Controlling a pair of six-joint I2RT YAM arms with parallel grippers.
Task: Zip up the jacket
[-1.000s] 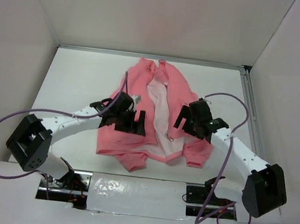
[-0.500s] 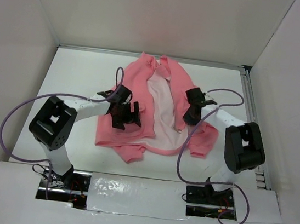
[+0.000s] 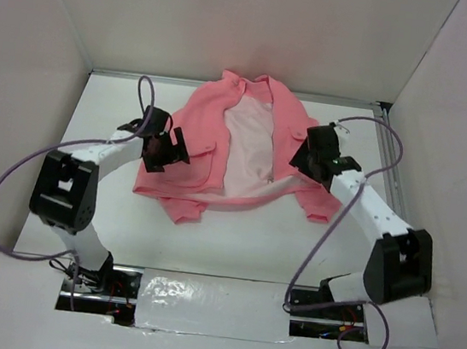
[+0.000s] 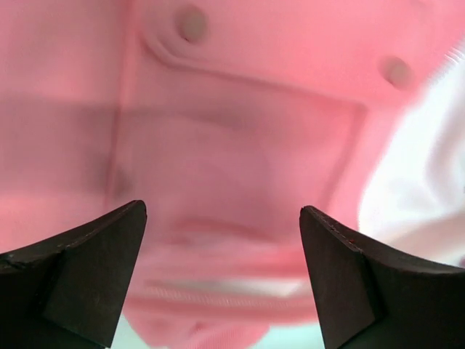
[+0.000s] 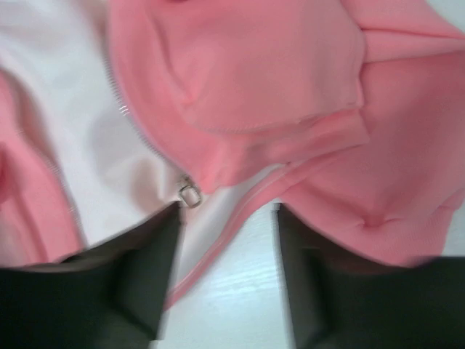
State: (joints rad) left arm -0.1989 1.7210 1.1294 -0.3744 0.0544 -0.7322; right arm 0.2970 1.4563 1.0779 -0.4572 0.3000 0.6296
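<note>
The jacket lies unzipped in the upper middle of the top view on the white surface, its pale lining exposed. The blurred zipper pull sits just above the right end effector, whose fingers are apart and grip nothing. The left end effector, fingers wide apart, is over a pocket; whether it touches is unclear. The arms hide parts of both sleeves.

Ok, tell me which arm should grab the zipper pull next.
Right, probably: the zipper pull lies just ahead of the open right gripper, while the left gripper hangs over a pocket on the jacket.
</note>
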